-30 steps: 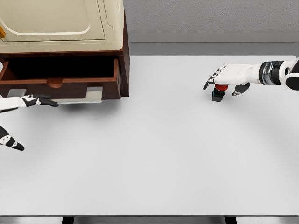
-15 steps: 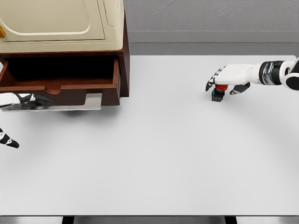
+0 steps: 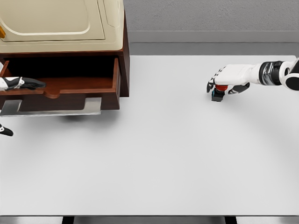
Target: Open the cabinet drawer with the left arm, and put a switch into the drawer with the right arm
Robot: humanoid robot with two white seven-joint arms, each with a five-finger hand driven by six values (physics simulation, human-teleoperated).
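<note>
Since a second ago the left hand [image 3: 21, 83] has risen from below the drawer front to the level of its top edge at the far left of the frame, and the right hand [image 3: 227, 80] has settled a little tighter over the switch. Drawer [image 3: 60, 91] of the cabinet [image 3: 65, 28], upper left of frame, stands pulled out, dark interior open to view. Left hand mostly cut off by the frame edge; dark fingertips point right along the drawer front, and whether they grip it cannot be told. A second dark tip shows lower at the left edge. Switch [image 3: 218, 92], small dark block with a red cap, sits on the white worktop [image 3: 154, 154] in the upper right, directly beneath the right hand. Right fingers curl down around it, thumb on the near side; contact looks made, though a firm clamp is a judgement, not a certainty. Switch still appears to rest on the worktop. Key relation: the open drawer lies well apart from the switch, straight to the left across the frame and slightly higher. Right hand is the nearer by far, left nowhere close. Carry would run leftward over bare worktop, then down into the drawer past its right wall.
</note>
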